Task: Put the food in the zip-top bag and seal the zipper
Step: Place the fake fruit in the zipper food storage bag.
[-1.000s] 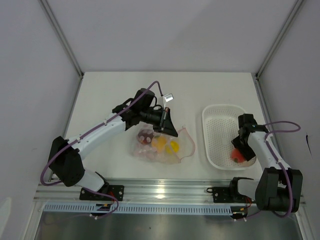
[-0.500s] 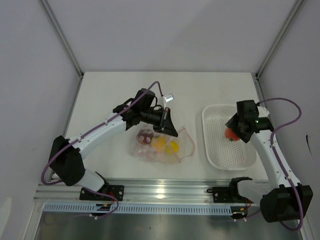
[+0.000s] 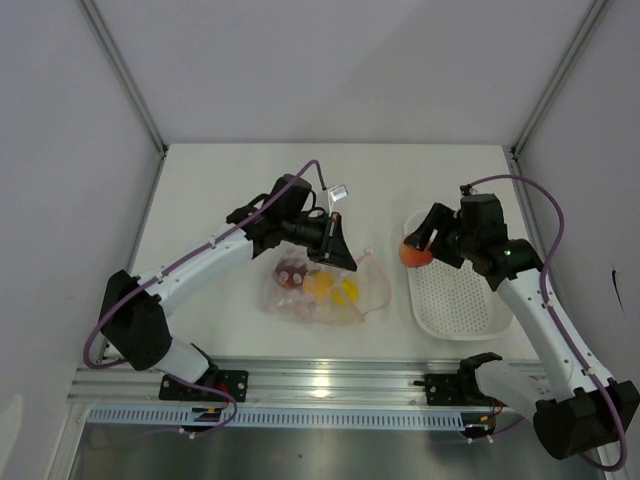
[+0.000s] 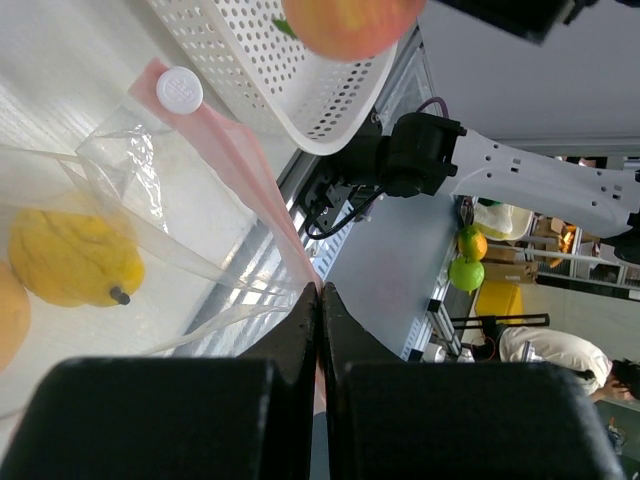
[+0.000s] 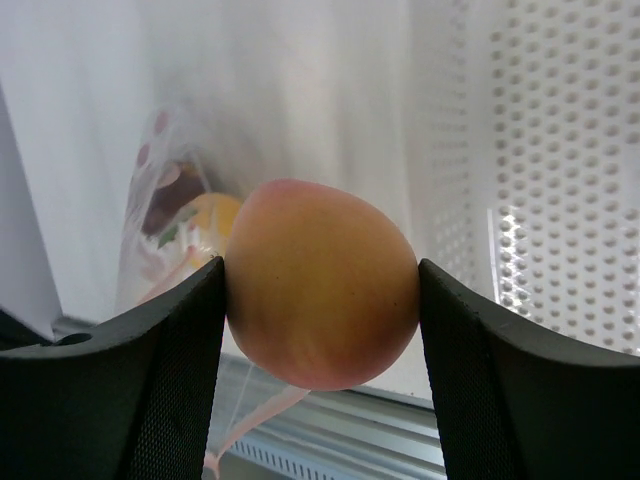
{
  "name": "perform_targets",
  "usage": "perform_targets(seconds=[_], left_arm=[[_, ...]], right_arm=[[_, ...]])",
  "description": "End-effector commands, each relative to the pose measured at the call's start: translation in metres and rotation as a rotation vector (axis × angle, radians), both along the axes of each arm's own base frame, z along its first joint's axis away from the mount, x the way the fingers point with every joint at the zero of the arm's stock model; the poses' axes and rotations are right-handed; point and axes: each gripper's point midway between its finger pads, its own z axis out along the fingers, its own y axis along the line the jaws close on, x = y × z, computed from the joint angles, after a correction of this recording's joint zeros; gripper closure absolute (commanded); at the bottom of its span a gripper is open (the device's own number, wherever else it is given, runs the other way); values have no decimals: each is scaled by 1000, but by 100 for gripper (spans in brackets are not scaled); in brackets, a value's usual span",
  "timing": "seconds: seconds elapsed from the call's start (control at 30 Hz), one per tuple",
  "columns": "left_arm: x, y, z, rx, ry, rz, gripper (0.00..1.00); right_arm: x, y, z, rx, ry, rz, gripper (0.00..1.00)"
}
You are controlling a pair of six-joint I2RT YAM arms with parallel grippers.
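The clear zip-top bag (image 3: 318,292) lies at mid-table with a dark red piece (image 3: 292,270) and two yellow pieces (image 3: 345,292) of food inside. My left gripper (image 3: 338,258) is shut on the bag's upper edge, pinching the pink-red zipper (image 4: 240,170) and holding the mouth up. In the left wrist view a yellow piece (image 4: 70,258) shows through the plastic. My right gripper (image 3: 418,246) is shut on the orange-red fruit (image 5: 320,295) and holds it in the air over the basket's left rim, to the right of the bag's mouth.
The white perforated basket (image 3: 458,300) stands at the right, with nothing showing in it. A white round slider (image 4: 180,90) sits at the zipper's end. The metal rail (image 3: 330,380) with both arm bases runs along the near edge.
My right gripper has lifted the orange-red fruit out of the basket's near corner and carried it up and left to the basket's left rim. The left arm and bag have stayed put.
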Motion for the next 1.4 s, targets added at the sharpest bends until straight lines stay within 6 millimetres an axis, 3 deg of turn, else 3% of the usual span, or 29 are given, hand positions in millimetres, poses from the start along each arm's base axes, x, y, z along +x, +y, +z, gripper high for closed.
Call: perform_targets(seconds=[0.0,0.47,0.57,0.67,0.77,0.8,0.83,1.13,1.37], left_arm=[[3,-5,18,-30,-29,-5,99],[11,-8,31,-26,-66,1,99],[12,-9,35,-30,-72,-1,99],[12,-9,38,-34,-73,0,99],[11,-8,41,-36,-79,0,99],[11,-8,42,-37,-80,0,99],[11,-8,42,-37,-80,0,99],[10,-6,43,-34,-84,6,99],[20,-9,48,-33,-89,62,99]], right_arm=[[-3,35,41,94,-126,156,100],[-61,101,44,162,-103,448,100],[-70,112,40,171,-97,490,88],[-72,117,28,169,-74,498,66],[-67,119,20,159,-62,484,31],[-65,119,20,158,-64,478,9],[-64,119,19,154,-64,473,1],[-52,101,31,67,-99,387,1],[-72,85,47,55,-114,402,1]])
